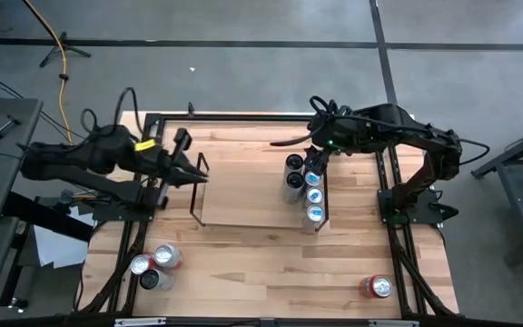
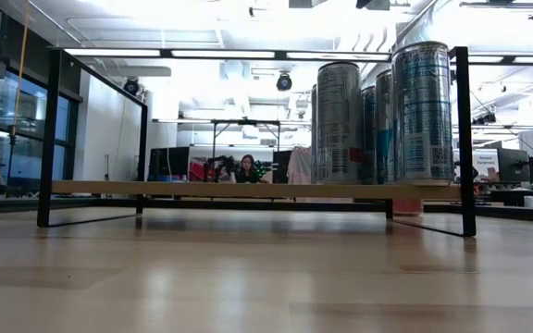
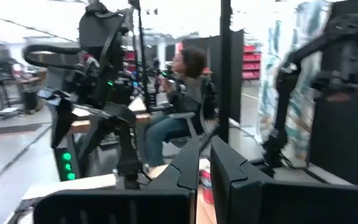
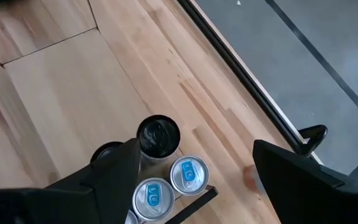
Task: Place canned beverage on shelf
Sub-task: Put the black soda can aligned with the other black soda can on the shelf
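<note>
The shelf is a low light-wood board with black wire frames at both short ends; it also shows in the low view. Several cans stand upright on its right end, tall in the low view: two dark-topped ones and silver ones with blue tabs. My right gripper hovers over these cans, open wide and empty, its fingers apart on either side of them in the right wrist view. My left gripper is shut and empty beside the shelf's left wire frame.
Three loose cans stand near the table's front left. A red can stands at the front right. Black rails frame the tabletop. The middle and left of the shelf board are bare. A person sits beyond the table.
</note>
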Robot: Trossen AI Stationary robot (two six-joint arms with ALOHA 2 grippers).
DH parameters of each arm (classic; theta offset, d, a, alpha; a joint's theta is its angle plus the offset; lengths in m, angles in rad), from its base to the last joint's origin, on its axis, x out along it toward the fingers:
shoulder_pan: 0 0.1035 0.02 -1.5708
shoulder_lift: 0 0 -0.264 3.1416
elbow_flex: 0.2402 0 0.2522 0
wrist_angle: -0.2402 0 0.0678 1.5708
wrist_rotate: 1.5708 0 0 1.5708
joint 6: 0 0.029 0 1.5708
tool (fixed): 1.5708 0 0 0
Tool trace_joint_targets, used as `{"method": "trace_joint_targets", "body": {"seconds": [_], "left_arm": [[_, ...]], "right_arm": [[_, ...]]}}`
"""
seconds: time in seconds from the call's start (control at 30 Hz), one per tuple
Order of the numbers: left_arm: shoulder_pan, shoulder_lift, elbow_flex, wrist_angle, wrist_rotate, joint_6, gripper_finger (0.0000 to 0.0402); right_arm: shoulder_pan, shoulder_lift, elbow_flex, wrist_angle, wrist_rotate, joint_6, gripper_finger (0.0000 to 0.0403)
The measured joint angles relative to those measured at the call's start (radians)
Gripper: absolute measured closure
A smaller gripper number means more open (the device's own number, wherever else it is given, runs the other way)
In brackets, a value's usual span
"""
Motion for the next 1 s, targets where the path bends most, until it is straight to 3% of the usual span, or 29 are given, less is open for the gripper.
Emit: {"method": "trace_joint_targets", "body": {"seconds": [0.27,0.73,0.87,1.0], "left_arm": [[0.0,-0.087,0.0,-0.106,0.002,-0.016,0.0401],[-0.037,-0.024,0.0,-0.052,-0.082,-0.231,0.0395],[-0.062,0.007,0.0,0.08,-0.092,-0.25,0.0359],[-0.074,0.027,0.001,0.136,-0.117,-0.214,0.0295]], "right_arm": [[0.0,0.001,0.0,-0.003,0.0,0.033,0.0104],[0.0,0.001,0.0,-0.05,0.001,-0.013,0.0105],[0.0,0.001,0.0,-0.05,-0.002,-0.046,0.0105],[0.0,0.001,0.0,-0.05,-0.024,-0.061,0.0105]]}}
